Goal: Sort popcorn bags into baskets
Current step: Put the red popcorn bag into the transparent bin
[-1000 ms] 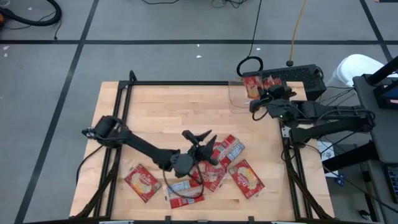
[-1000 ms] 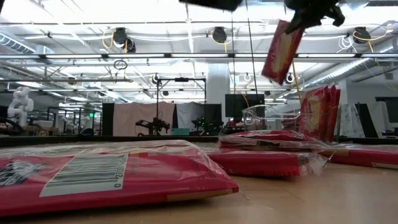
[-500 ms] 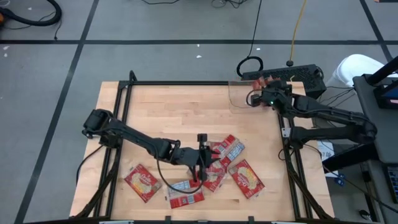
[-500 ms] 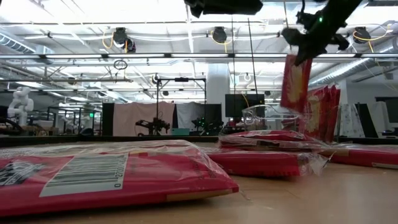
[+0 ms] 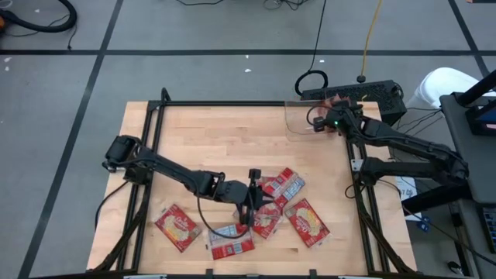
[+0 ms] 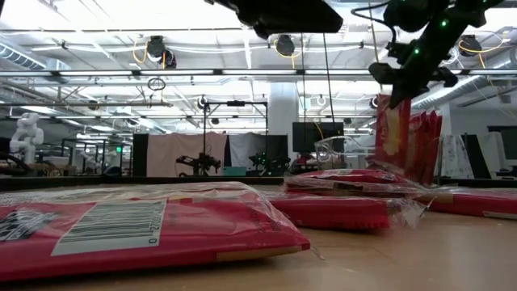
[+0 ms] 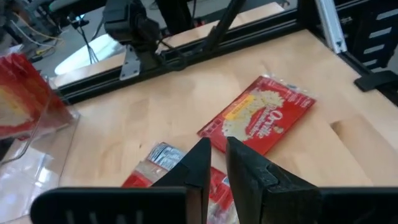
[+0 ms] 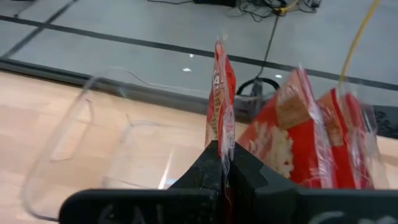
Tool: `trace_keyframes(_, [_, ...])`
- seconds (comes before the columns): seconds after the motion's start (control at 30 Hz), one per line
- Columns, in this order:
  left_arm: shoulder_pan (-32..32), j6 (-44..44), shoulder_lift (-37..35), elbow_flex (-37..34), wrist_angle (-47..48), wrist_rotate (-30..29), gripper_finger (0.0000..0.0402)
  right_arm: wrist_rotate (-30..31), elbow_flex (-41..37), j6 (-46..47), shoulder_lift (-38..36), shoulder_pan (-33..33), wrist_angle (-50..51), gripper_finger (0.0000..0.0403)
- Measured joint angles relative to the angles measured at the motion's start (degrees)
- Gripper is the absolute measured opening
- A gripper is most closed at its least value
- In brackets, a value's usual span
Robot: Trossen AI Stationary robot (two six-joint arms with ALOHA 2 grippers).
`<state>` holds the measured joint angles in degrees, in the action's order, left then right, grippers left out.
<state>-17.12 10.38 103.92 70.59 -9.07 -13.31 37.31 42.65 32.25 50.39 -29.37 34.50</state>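
Several red popcorn bags lie flat in a loose pile near the table's near edge (image 5: 308, 221), and one lies apart at near left (image 5: 178, 227). The clear bin (image 5: 298, 120) sits at the far right corner with bags standing in it (image 8: 298, 124). My right gripper (image 5: 322, 122) is over the bin, shut on one more bag (image 8: 221, 87), seen edge-on. My left gripper (image 7: 217, 146) hovers above the pile (image 5: 254, 203). Its fingers are together but for a narrow slit, and it holds nothing. My right gripper pinches the bag between its two fingers by one end (image 8: 222, 140), coming from above. The bag (image 6: 390, 133) hangs upright below the fingers, next to the bags standing in the bin (image 6: 424, 141). Whether its lower end rests on the bin's floor is hidden.
Bare wood lies between the pile and the bin and over the table's left and far parts (image 5: 217, 136). A black frame rail runs round the table (image 5: 225, 103). A large black perforated box and cables lie just beyond the bin (image 5: 364, 91). The nearest bag fills the low view's foreground (image 6: 121, 226).
My right gripper has carried its bag toward the far edge and down. The bag has swung from tilted to upright beside the standing bags in the bin. My left gripper has moved right and toward the near edge, over the pile, and has turned about its wrist.
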Motion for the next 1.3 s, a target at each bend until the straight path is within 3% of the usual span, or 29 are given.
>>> trace_keyframes(1.13, [0.50,-1.52,0.00,0.00,-0.16,0.03,0.0056,-1.36,-1.19,5.97,3.65,-4.02,0.93,0.0000])
trace_keyframes(1.3, [0.50,-1.66,0.00,0.00,-0.16,0.04,0.0056,-1.19,-1.19,6.12,3.65,-4.04,1.13,0.0019])
